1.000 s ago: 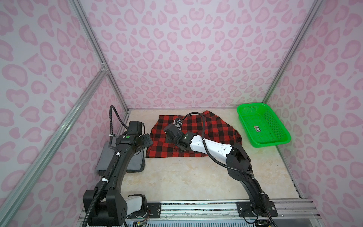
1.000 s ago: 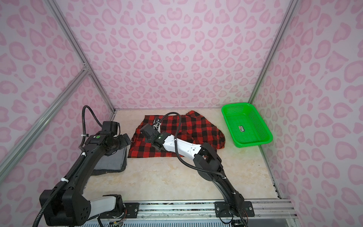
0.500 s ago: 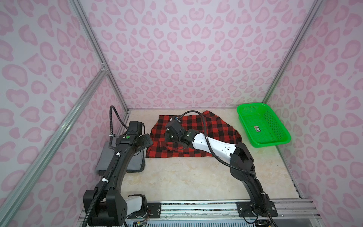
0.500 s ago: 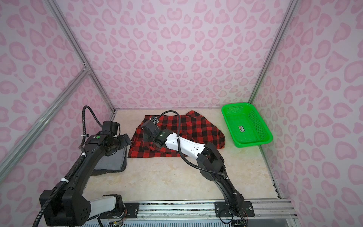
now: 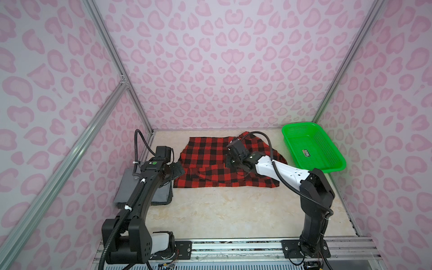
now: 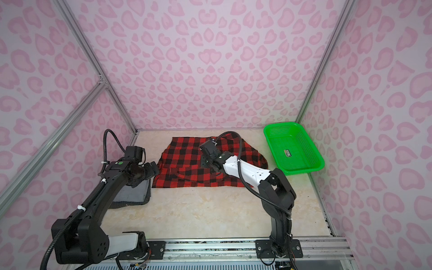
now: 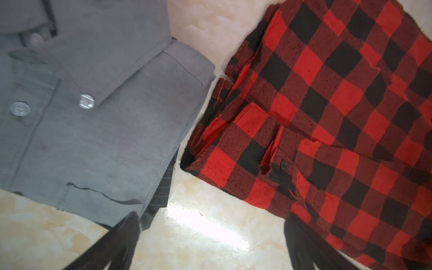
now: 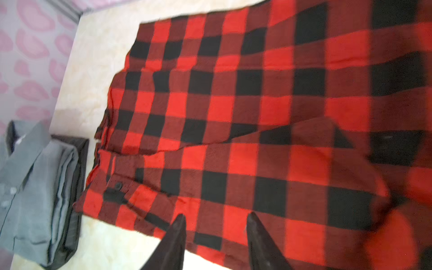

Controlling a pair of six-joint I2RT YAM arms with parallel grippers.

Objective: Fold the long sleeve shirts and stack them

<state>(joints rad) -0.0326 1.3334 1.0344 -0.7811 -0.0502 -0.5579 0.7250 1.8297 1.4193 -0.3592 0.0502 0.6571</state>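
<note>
The red-and-black checked shirt (image 5: 208,156) (image 6: 184,161) lies spread at the back middle of the table, a sleeve folded across its front part. Folded at the left lies the grey shirt (image 5: 124,187) (image 6: 133,194), partly under my left arm. My left gripper (image 5: 178,169) (image 7: 210,233) hangs wide open over bare table between the grey shirt (image 7: 93,140) and the checked shirt's cuff (image 7: 275,161). Well above the checked shirt (image 8: 233,117), near its front edge, my right gripper (image 5: 230,162) (image 8: 217,222) is open with nothing between its fingers.
A green perforated basket (image 5: 299,125) (image 6: 280,125) stands at the back right with only a small label inside. A dark striped cloth (image 7: 161,196) (image 8: 74,187) lies under the grey shirt. Pink patterned walls close in three sides.
My right gripper has moved to the right over the checked shirt and its jaws have spread wider. The left arm has moved a little, its gripper now slightly lower.
</note>
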